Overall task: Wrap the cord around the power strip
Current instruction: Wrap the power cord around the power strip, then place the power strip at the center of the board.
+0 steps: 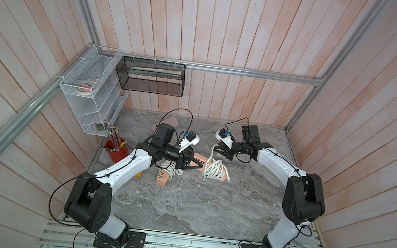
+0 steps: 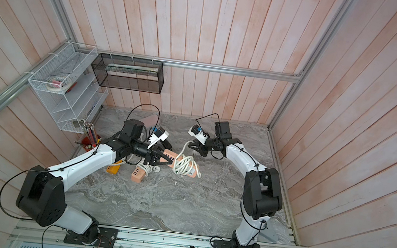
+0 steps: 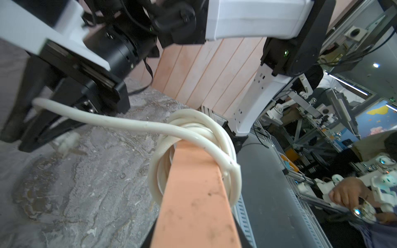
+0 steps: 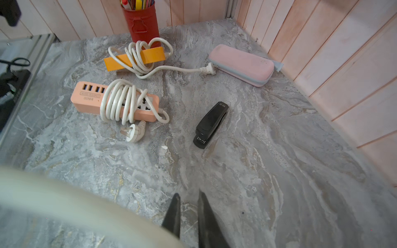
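Observation:
My left gripper (image 1: 199,165) is shut on one end of a salmon power strip (image 3: 193,193), holding it off the table. The white cord (image 3: 129,124) is coiled several times around the strip's middle (image 1: 213,169). Its free length rises from the coil to my right gripper (image 1: 217,148). In the right wrist view the fingertips (image 4: 176,199) stand almost together with only table between them. The blurred cord (image 4: 64,204) crosses beside them and runs in toward the finger roots. Both top views show the strip (image 2: 170,155) between the arms and the right gripper (image 2: 190,146) above the cord's bend.
A second salmon power strip (image 4: 86,98) and a yellow one (image 4: 154,54) lie wrapped on the marble table. A black stapler (image 4: 211,124), a pink case (image 4: 240,62) and a red pen cup (image 1: 117,151) stand nearby. Wire racks (image 1: 87,89) hang on the left wall.

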Controlling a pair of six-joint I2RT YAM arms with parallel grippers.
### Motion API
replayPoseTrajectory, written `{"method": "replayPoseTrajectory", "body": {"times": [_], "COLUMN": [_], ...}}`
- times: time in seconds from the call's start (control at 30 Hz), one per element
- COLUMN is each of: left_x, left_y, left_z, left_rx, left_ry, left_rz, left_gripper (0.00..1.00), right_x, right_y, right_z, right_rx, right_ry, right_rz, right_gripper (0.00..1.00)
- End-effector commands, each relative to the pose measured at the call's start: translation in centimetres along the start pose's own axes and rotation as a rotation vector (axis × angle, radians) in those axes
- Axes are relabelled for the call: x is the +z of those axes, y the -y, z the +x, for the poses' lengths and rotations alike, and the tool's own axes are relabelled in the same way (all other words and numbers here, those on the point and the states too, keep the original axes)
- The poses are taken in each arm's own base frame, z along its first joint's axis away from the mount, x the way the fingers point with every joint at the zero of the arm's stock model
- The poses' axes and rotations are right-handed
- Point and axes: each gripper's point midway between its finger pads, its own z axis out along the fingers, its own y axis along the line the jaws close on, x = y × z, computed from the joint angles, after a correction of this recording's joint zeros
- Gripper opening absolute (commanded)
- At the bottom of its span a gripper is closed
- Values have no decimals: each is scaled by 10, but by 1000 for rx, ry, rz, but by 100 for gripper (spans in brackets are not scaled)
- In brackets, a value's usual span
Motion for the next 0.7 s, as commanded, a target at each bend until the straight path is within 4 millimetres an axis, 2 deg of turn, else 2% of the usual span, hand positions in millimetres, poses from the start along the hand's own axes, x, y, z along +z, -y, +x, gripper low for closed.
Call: {"method": "replayPoseTrajectory", "body": {"times": [0.0, 0.17, 0.3, 0.37, 0.5, 0.67], "left_x": [-4, -9, -7, -8, -26, -20], "left_y": [16, 4, -19, -36, -78, -101], "left_z": [-49, -64, -65, -60, -46, -22], "left_rx": [108, 40, -7, -31, -147, -175], "left_ry": [184, 389, 447, 461, 549, 567], "left_rz": [27, 0, -115, -205, -437, -630], "left_gripper": [0, 0, 0, 0, 0, 0], "right_x": [-3, -2, -9, -12, -12, -18], "right_y": [-8, -25, -39, -43, -47, -62], "right_z": [-4, 8, 2, 2, 8, -1], "right_rx": [100, 264, 421, 525, 770, 928], "right_ry": [87, 170, 263, 300, 317, 337], "right_rz": [-37, -59, -100, -108, -120, -136], "right_gripper": [6, 1, 1, 2, 3, 0]}}
